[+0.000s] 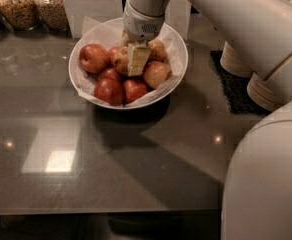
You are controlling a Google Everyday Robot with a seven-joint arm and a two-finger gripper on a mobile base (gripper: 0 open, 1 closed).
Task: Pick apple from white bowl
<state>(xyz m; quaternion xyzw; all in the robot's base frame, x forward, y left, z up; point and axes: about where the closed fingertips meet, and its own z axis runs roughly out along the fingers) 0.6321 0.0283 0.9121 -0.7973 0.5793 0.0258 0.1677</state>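
Several apples (93, 58) in white bowl (74, 76), pincer (137, 65) btwn them

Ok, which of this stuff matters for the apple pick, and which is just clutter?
Job: hand, down in the white bowl beside the apple.
Lying about: other apples, jars, stacked beige bowls, black mat.

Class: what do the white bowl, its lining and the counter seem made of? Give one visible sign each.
White bowl: glazed ceramic or plastic; smooth even rim. Lining: paper; crinkled edges. Counter: polished stone or laminate; mirrors lights. Gripper, down among the bowl's apples: pale matte plastic, perhaps.
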